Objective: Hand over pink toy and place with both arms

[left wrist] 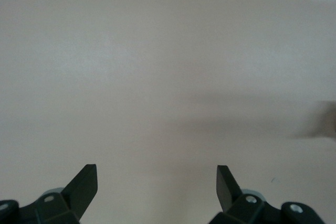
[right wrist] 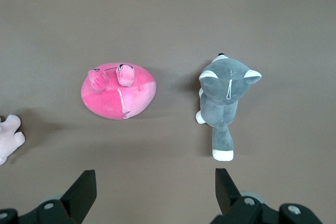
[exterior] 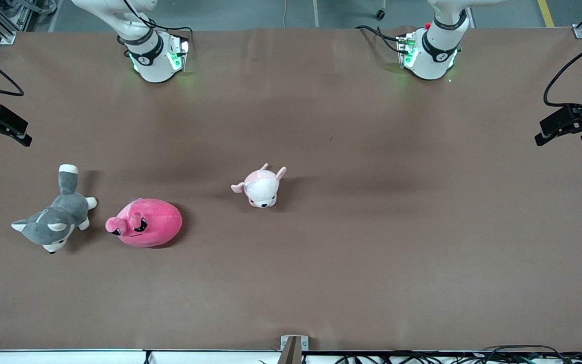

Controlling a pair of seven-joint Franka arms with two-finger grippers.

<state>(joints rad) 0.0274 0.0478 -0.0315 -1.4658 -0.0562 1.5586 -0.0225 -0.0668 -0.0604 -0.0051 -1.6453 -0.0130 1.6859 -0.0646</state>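
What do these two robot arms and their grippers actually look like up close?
Both arms are glossy white with rounded casings and a black ring band near the base, where green lights glow and black cables loop in. The left arm also shows a small red button. The left gripper and the right gripper each have two flat, black, wedge-shaped fingers on black mounts with silver screws.

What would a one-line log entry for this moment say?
round bright pink plush toy: on table beside grey plush wolf | left tool: open | right tool: open
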